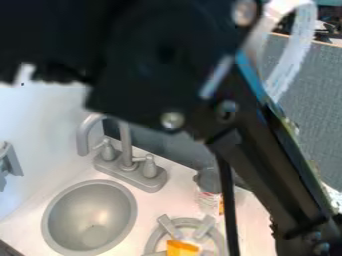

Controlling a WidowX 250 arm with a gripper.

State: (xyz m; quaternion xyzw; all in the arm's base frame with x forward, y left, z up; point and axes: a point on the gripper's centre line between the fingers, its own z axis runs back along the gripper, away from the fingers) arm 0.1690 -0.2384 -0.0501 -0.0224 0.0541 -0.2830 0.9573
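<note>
White counter (145,207) lies beneath the arm (257,167), with a sink (93,212) beside the burner (204,228). An orange piece (182,248) rests on that burner; how far the work has got, or whether the gripper is holding anything, I cannot tell.

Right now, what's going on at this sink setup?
A black robot arm spans the view in front of a toy kitchen; whether it is handling anything, I can't tell. Behind it are a grey sink with a faucet, a burner with an orange piece at it, and a grey-topped container nearby.
</note>
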